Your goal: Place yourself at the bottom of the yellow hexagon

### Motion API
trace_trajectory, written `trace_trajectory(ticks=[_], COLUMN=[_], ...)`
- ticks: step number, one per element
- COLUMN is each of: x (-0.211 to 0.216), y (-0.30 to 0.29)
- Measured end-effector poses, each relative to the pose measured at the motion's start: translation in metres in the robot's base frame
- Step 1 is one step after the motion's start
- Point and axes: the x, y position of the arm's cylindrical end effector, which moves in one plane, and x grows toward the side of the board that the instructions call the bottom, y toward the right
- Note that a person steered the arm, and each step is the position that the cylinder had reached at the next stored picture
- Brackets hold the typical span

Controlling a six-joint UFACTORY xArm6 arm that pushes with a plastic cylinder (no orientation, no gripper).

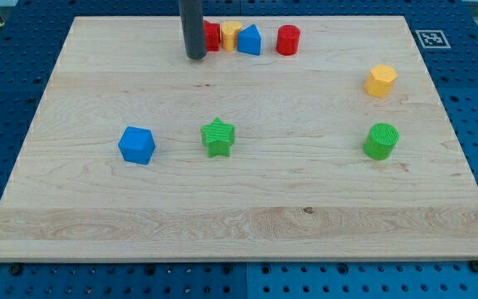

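The yellow hexagon (381,80) lies on the wooden board at the view's right, above the green cylinder (381,140). My tip (195,56) stands near the view's top, left of centre, just left of a red block (212,36). It is far to the left of the yellow hexagon and a little higher in the view than it. The rod rises out of the view's top edge.
A row at the top holds the red block, a yellow block (230,33), a blue block (250,41) and a red cylinder (288,40). A blue cube (136,145) and a green star (217,137) lie mid-board. The wooden board (239,224) rests on a blue pegboard.
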Motion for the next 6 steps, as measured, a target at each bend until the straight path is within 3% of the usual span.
trace_trajectory(ticks=[2, 3, 6], x=[0.004, 0.043, 0.068], y=[0.005, 0.02, 0.204])
